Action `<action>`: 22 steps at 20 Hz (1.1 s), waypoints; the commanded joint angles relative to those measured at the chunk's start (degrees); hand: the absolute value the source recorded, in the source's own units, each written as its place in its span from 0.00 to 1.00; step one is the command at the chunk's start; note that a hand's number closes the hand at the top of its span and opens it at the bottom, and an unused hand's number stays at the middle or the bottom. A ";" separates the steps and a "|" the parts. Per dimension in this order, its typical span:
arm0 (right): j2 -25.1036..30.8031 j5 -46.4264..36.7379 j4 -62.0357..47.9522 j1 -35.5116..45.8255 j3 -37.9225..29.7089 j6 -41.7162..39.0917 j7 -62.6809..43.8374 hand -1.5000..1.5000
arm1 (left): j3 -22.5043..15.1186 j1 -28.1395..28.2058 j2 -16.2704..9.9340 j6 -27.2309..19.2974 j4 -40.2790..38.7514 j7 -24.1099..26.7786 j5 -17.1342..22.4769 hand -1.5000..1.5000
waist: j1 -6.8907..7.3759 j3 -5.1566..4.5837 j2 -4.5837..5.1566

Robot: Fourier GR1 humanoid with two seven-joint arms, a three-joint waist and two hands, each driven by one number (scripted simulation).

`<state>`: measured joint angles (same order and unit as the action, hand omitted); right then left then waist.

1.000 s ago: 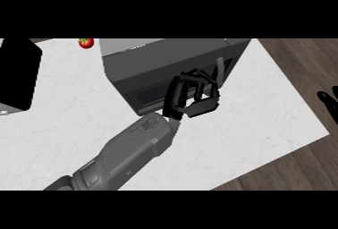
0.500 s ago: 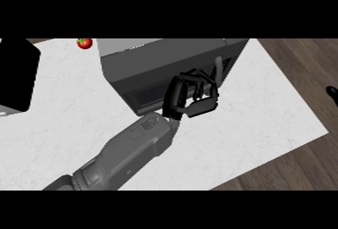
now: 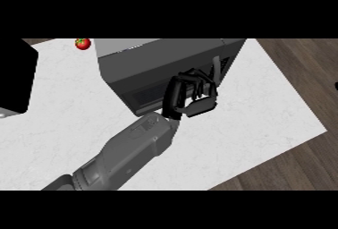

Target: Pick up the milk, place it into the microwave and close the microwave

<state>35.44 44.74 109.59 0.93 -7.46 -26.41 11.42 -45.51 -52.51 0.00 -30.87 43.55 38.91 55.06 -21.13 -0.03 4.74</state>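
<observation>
The left hand (image 3: 191, 95), fingers curled and holding nothing visible, rests against the front of the closed microwave (image 3: 165, 67). The milk cannot be seen. No writing is legible. A tomato (image 3: 82, 43) lies far left.

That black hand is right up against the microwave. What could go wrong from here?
The left hand has its fingers curled against the microwave front beside the handle. A fingertip could catch on that handle as the hand pulls away. From this steep angle I cannot tell whether the door is fully closed, so it may sit ajar. The milk shows nowhere, so whether it is inside cannot be checked.
</observation>
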 commanded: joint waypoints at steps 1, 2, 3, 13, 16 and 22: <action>0.70 1.57 -0.21 0.58 -0.58 -0.45 -0.49 0.00 | 1.05 -3.82 0.00 1.00 -4.35 -1.09 1.16 1.00 | -0.58 0.00 0.95; 0.84 1.70 0.32 0.68 -0.36 -0.37 -0.83 0.00 | 1.04 -3.42 0.00 1.44 -4.17 -0.64 1.60 1.00 | -0.62 -0.12 0.96; 0.98 1.75 -0.31 0.76 -0.09 -1.10 -0.79 0.00 | 0.92 -3.47 0.00 1.38 -4.21 -0.73 1.94 1.00 | -0.29 0.01 1.29; 2.67 6.03 0.14 1.31 0.80 -3.99 -2.45 0.00 | -0.45 -4.42 0.00 1.90 -5.22 0.39 3.78 1.00 | -0.10 0.06 1.18; 3.06 6.59 0.96 1.42 1.23 -4.25 -3.00 0.00 | -0.39 -5.27 0.00 1.41 -5.18 1.01 4.29 1.00 | -0.46 -0.01 0.86; 4.16 8.13 0.34 2.19 -0.11 -4.54 -3.31 0.00 | -0.92 -5.18 0.00 1.53 -5.85 1.79 5.51 1.00 | -0.60 0.05 1.15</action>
<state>39.13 51.98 110.13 2.77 -7.15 -30.57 8.29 -48.00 -53.95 0.00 -30.23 41.89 42.60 59.21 -20.97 0.08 4.97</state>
